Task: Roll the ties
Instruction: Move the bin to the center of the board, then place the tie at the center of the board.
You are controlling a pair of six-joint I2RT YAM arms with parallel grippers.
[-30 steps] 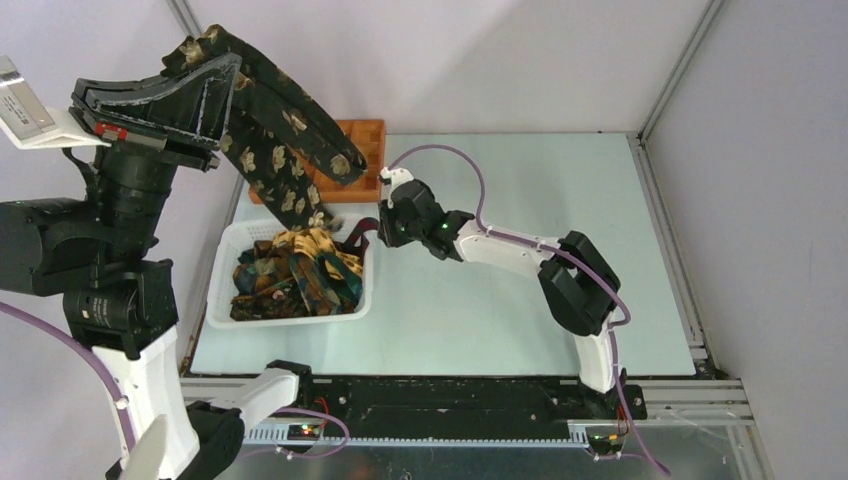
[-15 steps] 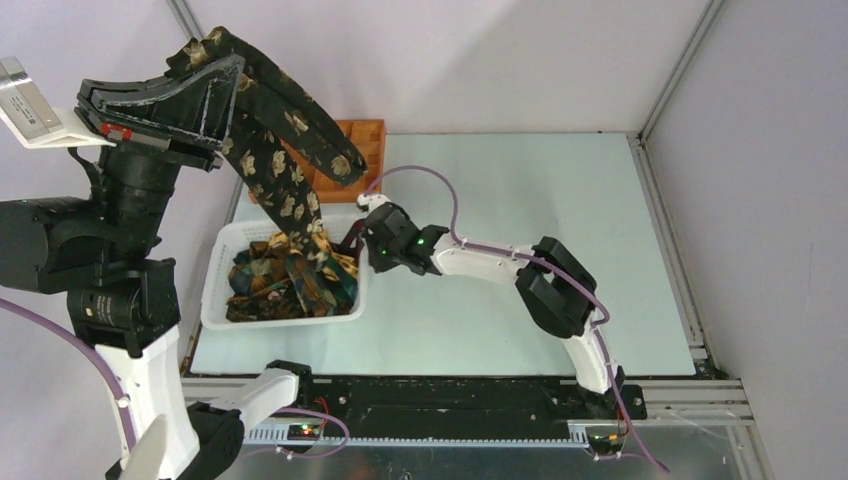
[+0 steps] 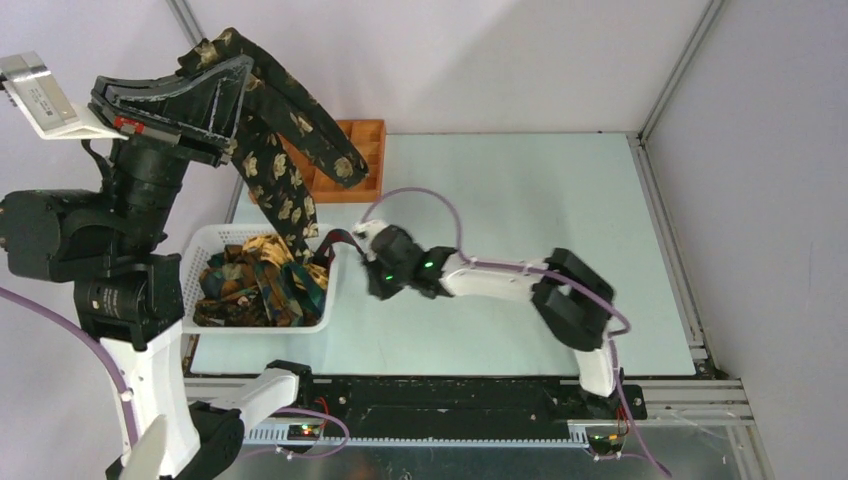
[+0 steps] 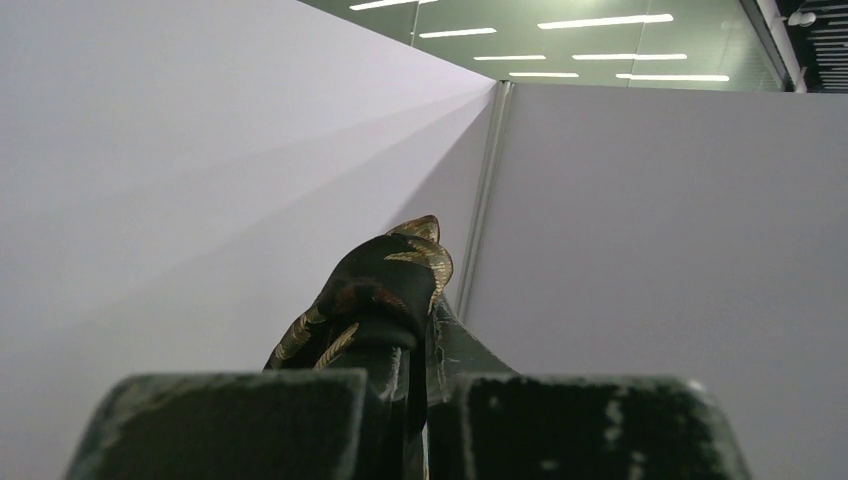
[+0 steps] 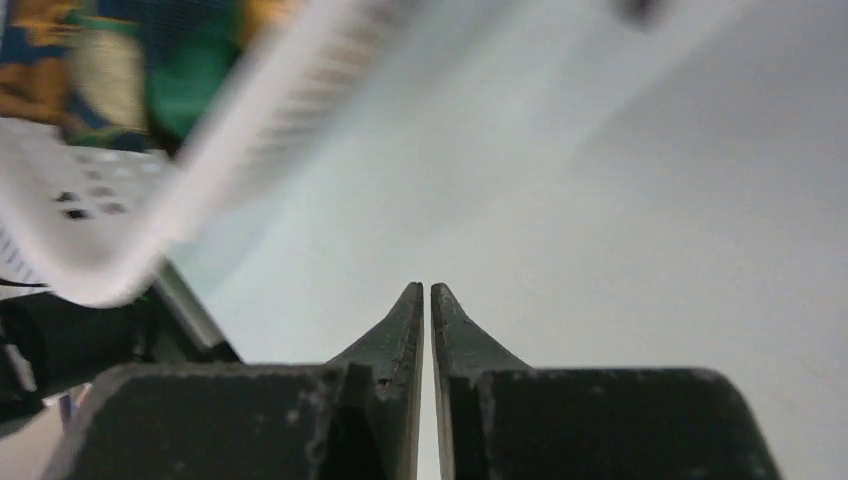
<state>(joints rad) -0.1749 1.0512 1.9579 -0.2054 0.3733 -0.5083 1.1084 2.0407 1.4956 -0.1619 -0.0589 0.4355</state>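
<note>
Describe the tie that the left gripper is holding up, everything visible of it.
The tie is soft dark fabric printed with gold leaves. The left gripper is shut on its fold, high above the table's left rear. Two strands hang from the grip. The wider one hangs free, its end showing in front of the orange tray. The narrower one runs down into the white basket among the other ties.

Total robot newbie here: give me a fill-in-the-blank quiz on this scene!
The left gripper grips one tie; the other ties lie in the ____ mesh basket.
The right gripper is shut and holds ____.
The compartment tray is ____.
Missing: white, nothing, orange.
</note>
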